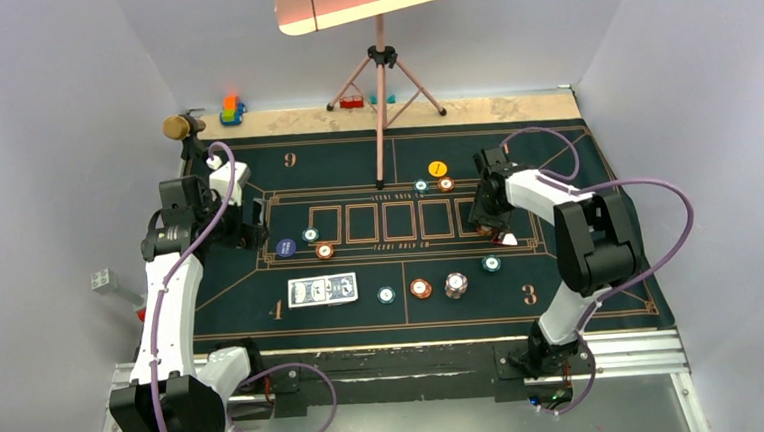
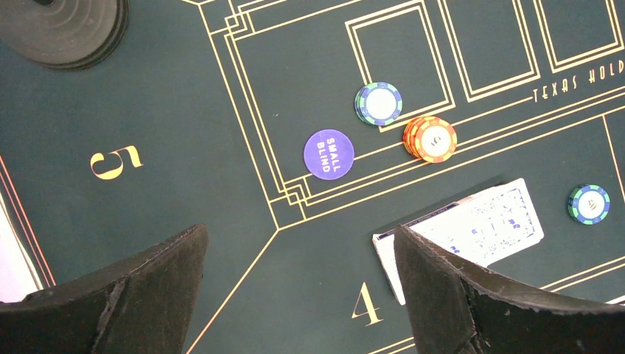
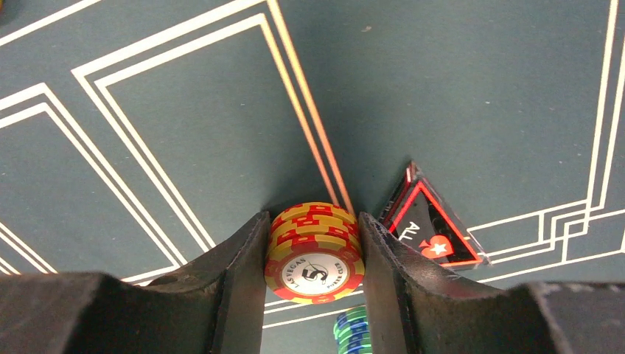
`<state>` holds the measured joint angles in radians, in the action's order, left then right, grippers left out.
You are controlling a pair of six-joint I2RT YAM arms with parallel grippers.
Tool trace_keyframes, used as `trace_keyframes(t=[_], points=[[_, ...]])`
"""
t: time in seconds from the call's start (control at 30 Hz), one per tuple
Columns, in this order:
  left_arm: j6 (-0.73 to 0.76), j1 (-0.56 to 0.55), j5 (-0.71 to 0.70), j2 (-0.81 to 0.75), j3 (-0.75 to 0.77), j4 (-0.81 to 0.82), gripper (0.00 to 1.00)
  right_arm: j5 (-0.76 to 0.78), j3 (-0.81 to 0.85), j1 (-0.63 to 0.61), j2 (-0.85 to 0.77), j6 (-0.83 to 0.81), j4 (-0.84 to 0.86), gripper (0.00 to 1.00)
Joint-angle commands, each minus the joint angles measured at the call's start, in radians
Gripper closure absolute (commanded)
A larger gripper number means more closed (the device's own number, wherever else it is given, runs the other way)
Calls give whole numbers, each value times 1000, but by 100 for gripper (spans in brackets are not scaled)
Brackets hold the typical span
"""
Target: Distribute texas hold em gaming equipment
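Item: stack of red-and-yellow poker chips (image 3: 315, 254), beside the triangular all-in marker (image 3: 435, 228) on the poker mat (image 3: 479, 88). Likely rigid, light and smooth-rimmed; may shear apart, so pinch across the rims. Right tool (image 3: 312, 221) clamps it; left tool (image 2: 298, 236) wide, empty.

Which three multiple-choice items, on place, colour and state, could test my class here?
1. The small-blind button lies: A on the cards; B left of an orange chip stack; C in a tool.
2. The chips in the right tool are: A blue; B white; C red and yellow.
3. The left tool is: A open, empty; B shut on a card; C shut on chips.
Key: B, left wrist view shows them side by side; C, right wrist view shows their colours; A, nothing between its wide jaws.
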<state>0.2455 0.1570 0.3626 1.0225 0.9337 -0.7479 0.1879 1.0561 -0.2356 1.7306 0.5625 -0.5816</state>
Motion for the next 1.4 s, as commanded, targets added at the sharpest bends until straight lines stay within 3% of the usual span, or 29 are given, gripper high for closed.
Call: trace_keyframes(t=[0.0,0.57,0.63,0.7,0.77,0.8,1.07,1.37], points=[[6,10,12,-17,-9,28,0,80,-59,46,-47,3,-35,100],[7,10,18,-15,-7,27,0,43,-113,71,-101,-13,-46,99],[6,10,19,-16,-7,24,0,42,-113,71,-100,-16,-44,93],[8,10,19,-18,-8,24,0,29,-109,71,-92,-18,-43,80],[7,10,19,-17,-7,24,0,24,-108,72,-86,-21,-40,60],[7,10,18,-18,-9,24,0,24,-107,72,-83,-20,-42,56],[6,10,19,-17,-8,24,0,54,-85,72,-96,-13,-55,37],[5,10,19,-18,-8,28,0,46,-5,40,-179,-9,-83,37]])
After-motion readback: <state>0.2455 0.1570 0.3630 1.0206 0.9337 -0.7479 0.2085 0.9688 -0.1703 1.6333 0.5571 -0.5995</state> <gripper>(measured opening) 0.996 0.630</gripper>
